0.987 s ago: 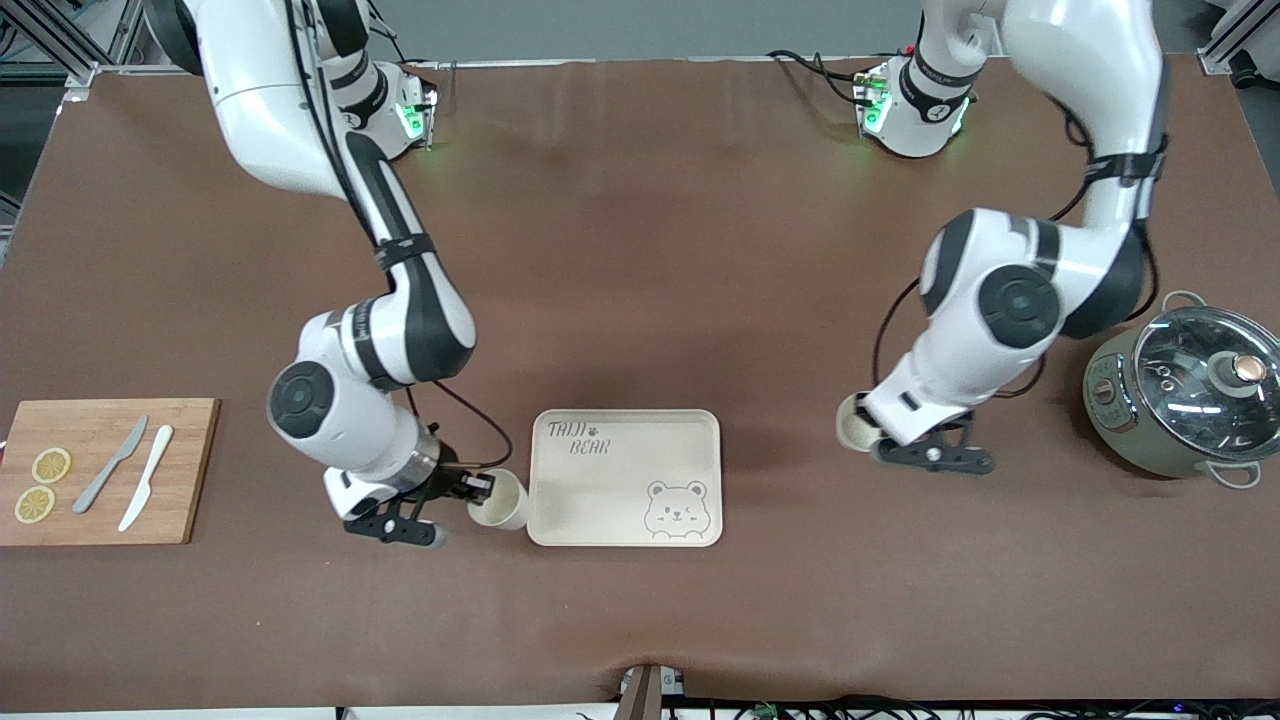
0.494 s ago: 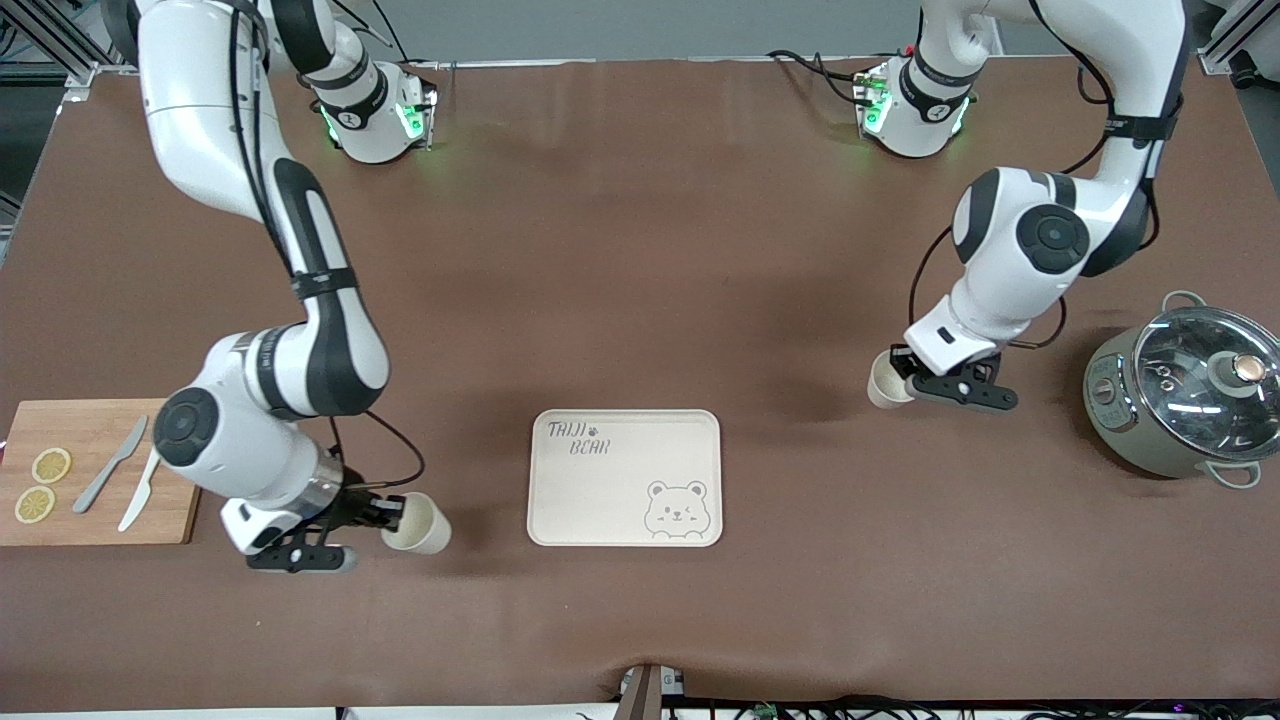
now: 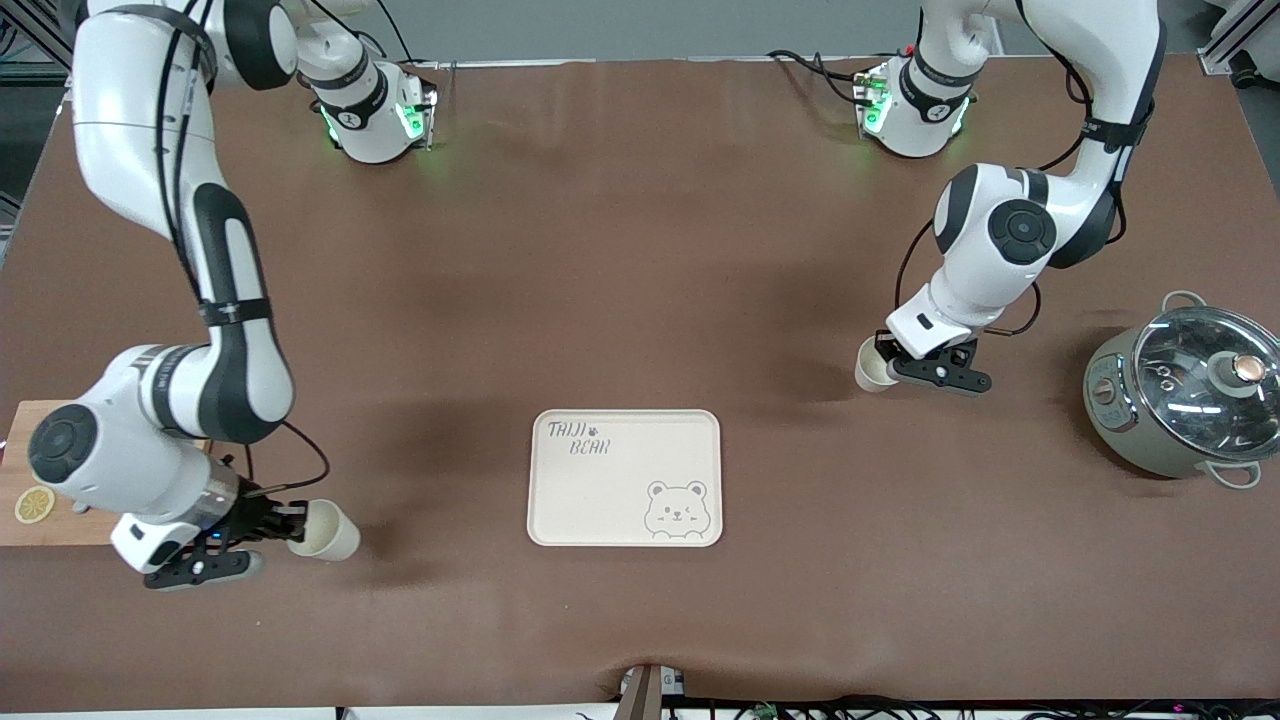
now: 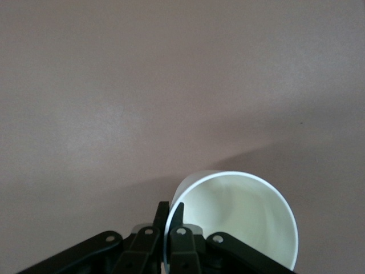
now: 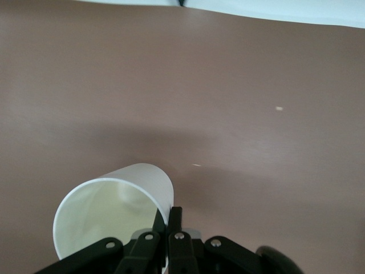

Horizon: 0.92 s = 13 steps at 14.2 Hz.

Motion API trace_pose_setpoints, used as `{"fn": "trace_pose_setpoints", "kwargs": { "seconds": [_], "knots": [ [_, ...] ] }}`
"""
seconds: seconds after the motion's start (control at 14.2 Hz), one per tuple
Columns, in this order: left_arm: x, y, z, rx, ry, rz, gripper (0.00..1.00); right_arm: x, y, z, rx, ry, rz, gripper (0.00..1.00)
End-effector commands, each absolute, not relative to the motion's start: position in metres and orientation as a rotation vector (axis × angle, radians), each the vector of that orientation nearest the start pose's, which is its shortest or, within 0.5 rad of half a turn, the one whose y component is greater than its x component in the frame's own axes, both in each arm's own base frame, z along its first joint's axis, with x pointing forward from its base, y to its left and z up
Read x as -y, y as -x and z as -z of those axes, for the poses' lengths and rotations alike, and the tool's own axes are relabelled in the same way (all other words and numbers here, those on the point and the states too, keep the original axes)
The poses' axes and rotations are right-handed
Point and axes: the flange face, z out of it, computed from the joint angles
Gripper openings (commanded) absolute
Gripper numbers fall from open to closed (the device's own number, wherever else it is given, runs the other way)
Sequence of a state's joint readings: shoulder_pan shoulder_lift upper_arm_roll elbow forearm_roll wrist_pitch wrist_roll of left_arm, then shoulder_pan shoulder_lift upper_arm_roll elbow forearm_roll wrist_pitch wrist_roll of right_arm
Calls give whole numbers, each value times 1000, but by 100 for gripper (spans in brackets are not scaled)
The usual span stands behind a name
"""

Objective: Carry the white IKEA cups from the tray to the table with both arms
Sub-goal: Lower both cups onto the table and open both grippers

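While pinched shut on a cup rim apiece, both grippers hang over bare brown table, well apart from the bear tray.

Cutting board largely hidden under the right arm. Right gripper clamps its white cup tilted, toward the right arm's end; wrist view adds fingers astride the wall. Left gripper, elbow bent, grips the other cup near the pot; interior seen best from the wrist.

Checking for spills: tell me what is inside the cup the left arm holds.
Nothing shows inside the cup: the left wrist view looks into its mouth at a bare cream wall. The left claw pinches the rim, covering a strip; the bottom is not in sight.
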<state>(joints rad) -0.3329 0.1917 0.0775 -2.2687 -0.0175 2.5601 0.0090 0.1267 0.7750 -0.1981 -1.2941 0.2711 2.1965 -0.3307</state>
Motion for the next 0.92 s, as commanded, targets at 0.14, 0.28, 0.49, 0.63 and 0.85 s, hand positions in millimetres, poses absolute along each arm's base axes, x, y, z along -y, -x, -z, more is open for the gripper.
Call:
{"fn": "trace_pose_setpoints", "kwargs": {
  "seconds": [0.14, 0.28, 0.49, 0.63, 0.85],
  "knots": [
    [146, -519, -265, -368, 3150, 173, 0, 48, -753, -283, 388, 3128, 155, 0],
    [146, -513, -246, -368, 3148, 212, 0, 58, -747, -264, 371, 3124, 69, 0],
    [147, -505, -221, -371, 3147, 243, 0, 63, -739, -233, 365, 3111, -63, 0],
    [145, -504, -211, -368, 3144, 263, 0, 62, -736, -224, 363, 3104, -103, 0],
    [149, -506, -211, -385, 3142, 273, 99, 62, -736, -223, 356, 3103, -100, 22]
  ]
}}
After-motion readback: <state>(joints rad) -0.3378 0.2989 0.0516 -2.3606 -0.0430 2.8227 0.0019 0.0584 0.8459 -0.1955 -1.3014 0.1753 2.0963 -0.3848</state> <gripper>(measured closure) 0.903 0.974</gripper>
